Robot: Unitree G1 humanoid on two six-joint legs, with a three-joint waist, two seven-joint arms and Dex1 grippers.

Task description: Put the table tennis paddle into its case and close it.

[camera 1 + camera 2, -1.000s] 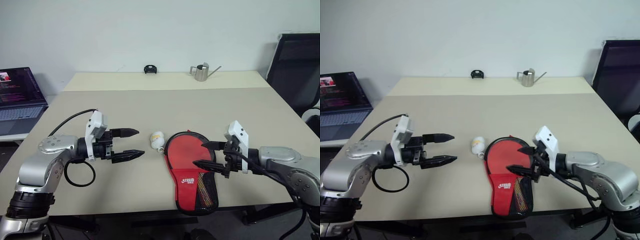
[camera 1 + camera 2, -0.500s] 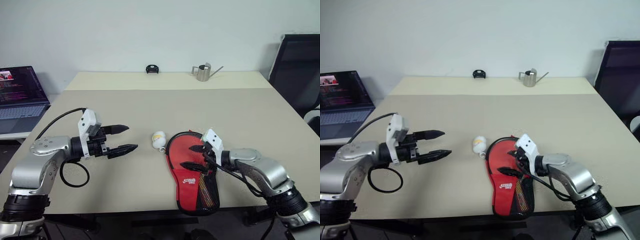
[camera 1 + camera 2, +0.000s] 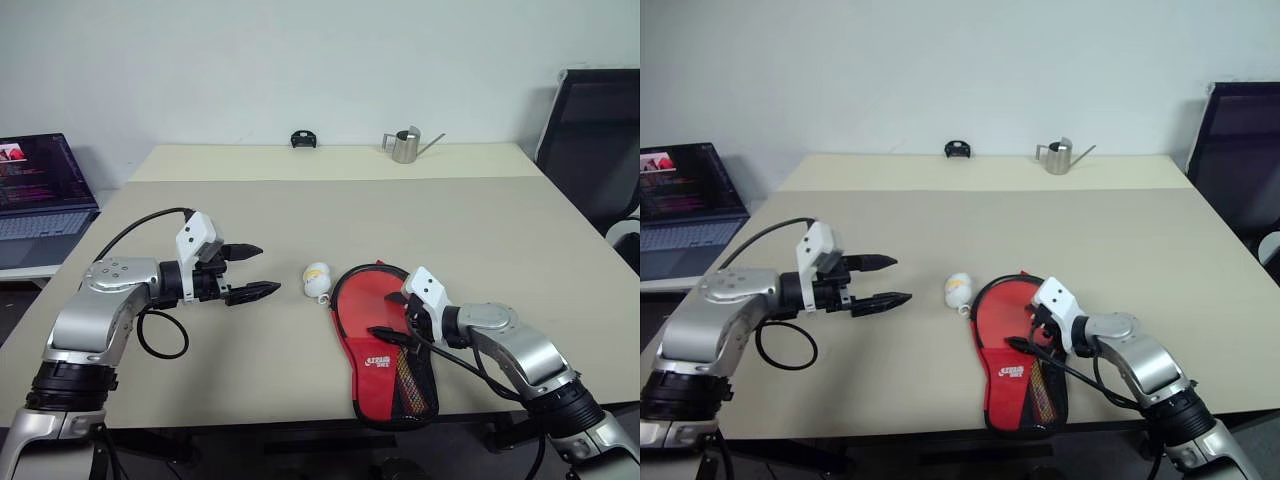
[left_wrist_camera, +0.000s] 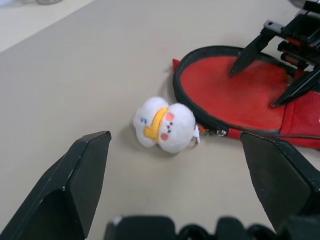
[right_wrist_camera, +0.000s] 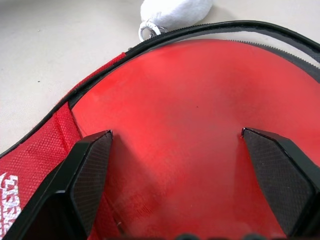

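On the worktop point(image 3: 300, 210) the paddle point(image 3: 375, 305) lies inside the soft case point(image 3: 390, 375); both claws gape, left point(image 3: 252, 270), right point(image 3: 395, 318); pinch the limp rim.

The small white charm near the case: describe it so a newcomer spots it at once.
On the beige table, find the red case near the front edge. Just off its round end lies the charm, a puffy white ball with a yellow stripe and pink cheeks, clipped to the zip.

Bare table point(image 3: 250, 360) both sides; ball charm point(image 3: 316, 279) beside case point(image 3: 385, 345).
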